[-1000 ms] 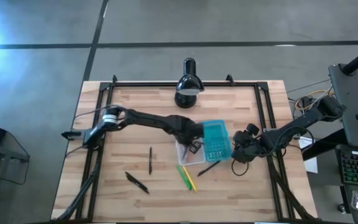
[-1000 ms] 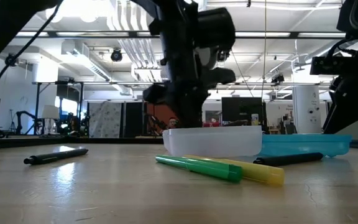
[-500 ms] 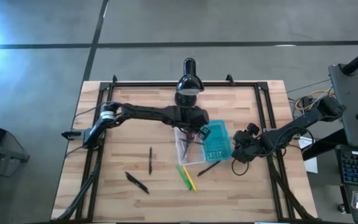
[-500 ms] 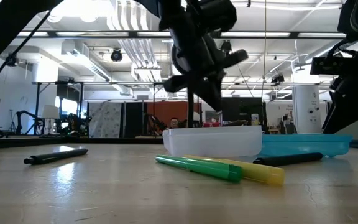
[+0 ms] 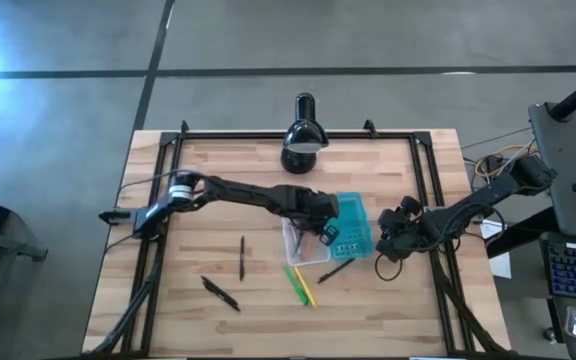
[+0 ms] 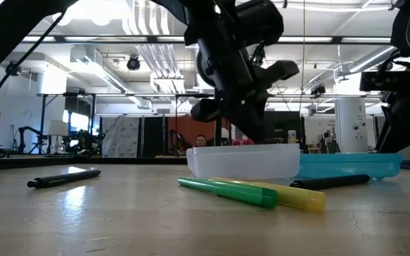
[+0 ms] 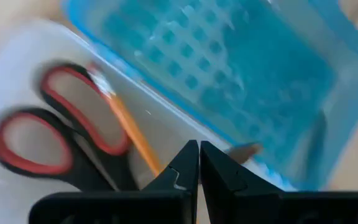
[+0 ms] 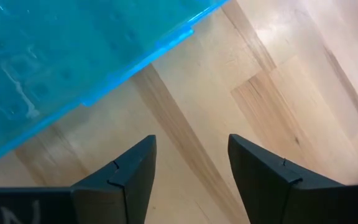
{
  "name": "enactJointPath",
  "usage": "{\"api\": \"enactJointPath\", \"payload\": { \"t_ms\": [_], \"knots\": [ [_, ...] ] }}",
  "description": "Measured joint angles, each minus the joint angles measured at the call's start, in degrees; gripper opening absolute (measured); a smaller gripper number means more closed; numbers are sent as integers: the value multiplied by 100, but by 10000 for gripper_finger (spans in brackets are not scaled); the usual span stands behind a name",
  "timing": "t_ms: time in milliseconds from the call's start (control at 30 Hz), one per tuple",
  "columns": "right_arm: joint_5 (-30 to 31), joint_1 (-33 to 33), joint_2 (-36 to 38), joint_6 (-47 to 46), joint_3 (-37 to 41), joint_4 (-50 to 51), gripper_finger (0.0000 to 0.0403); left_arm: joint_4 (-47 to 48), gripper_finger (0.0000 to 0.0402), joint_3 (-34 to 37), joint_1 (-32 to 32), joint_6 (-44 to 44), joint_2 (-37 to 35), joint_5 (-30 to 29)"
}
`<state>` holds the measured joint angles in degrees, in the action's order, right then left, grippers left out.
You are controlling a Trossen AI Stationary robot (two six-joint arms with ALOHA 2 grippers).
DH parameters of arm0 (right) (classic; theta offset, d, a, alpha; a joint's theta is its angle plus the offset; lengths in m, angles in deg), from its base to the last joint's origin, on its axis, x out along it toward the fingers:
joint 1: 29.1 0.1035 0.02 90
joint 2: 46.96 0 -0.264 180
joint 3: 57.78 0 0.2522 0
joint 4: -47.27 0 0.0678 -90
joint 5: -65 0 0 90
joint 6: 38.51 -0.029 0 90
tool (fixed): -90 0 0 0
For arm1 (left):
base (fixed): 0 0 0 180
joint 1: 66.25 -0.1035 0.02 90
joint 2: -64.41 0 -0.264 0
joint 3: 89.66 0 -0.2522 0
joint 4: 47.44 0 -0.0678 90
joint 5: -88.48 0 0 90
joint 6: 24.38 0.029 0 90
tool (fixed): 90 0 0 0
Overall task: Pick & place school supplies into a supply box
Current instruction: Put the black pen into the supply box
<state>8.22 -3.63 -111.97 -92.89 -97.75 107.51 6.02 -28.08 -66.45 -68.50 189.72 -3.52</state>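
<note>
Teal lid (image 5: 350,224) lay folded open beside the clear tray (image 5: 308,247) of the supply box, near the middle of the worktop (image 5: 218,180), and your left hand (image 5: 324,228) hovered right over that tray. Its fingers (image 7: 182,169) were pressed together with a thin brown item between them. Below them the red-handled scissors (image 7: 55,140) and an orange pen (image 7: 126,127) already lay inside the tray. So I judged you were still delivering that item, not yet released into the tray.

Outside the box you had a green marker (image 5: 295,284) and a yellow marker (image 5: 307,288) touching side by side just in front of the tray, a black pen (image 5: 335,269) near the lid, and two more black pens (image 5: 242,257) farther out on the left. The next move called for spreading the fingers and letting the item go into the tray.

Half a second earlier your left hand was over the tray's far end; it had shifted toward the lid and risen a little. Your right hand (image 5: 401,227), fingers (image 8: 132,171) apart and empty, stayed just beside the lid.
</note>
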Motion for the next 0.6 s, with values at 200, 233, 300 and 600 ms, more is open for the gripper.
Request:
{"api": "enactJointPath", "payload": {
  "t_ms": [200,233,300,600],
  "knots": [
    [-1,0,0,83,9,-5,192,385,0,18,194,54,0,718],
    [-3,0,0,86,9,-12,192,525,0,22,218,37,0,719],
    [-6,0,0,91,9,-18,192,832,0,28,245,29,-73,522],
    [-381,-2,1,-261,-81,-387,192,2465,0,658,457,-469,-1148,-798]
  ]
}}
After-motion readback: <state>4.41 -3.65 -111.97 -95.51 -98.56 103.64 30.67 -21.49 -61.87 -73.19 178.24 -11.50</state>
